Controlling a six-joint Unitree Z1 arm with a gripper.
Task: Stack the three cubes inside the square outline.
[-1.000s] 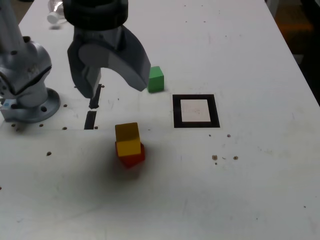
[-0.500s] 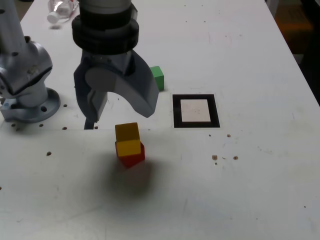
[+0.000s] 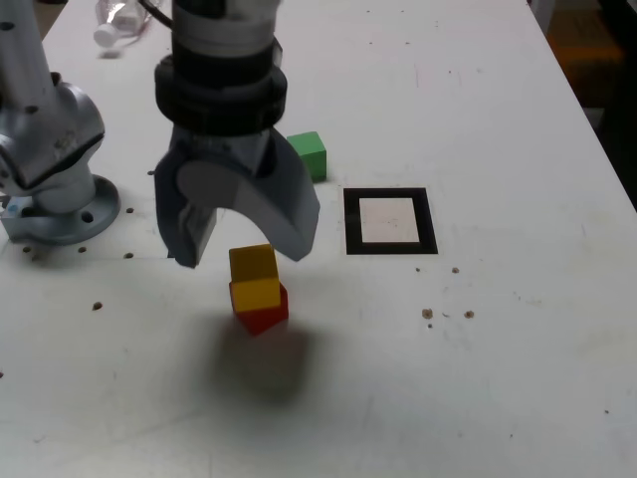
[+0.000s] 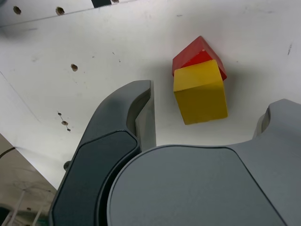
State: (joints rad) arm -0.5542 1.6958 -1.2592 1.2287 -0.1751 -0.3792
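The yellow cube [image 3: 253, 276] sits on top of the red cube [image 3: 265, 314], turned a little askew to it, on the white table left of the square outline [image 3: 390, 194] in the exterior view. My gripper [image 3: 242, 249] hangs open just above and behind this pair, one finger on each side of the yellow cube. The green cube [image 3: 310, 154] stands alone farther back, partly hidden by the gripper. The outline's white centre is bare. The wrist view shows the yellow cube [image 4: 200, 92] over the red cube [image 4: 194, 54] between my spread fingers [image 4: 129, 117].
The arm's grey base [image 3: 55, 159] stands at the exterior view's left. A clear plastic bottle [image 3: 114, 22] lies at the far back left. Small screw holes [image 3: 446, 315] dot the table [image 3: 478, 398].
The gripper has moved forward and down, from near the green cube to just above the yellow-on-red pair. Its jaws keep the same width. The cubes have not moved.
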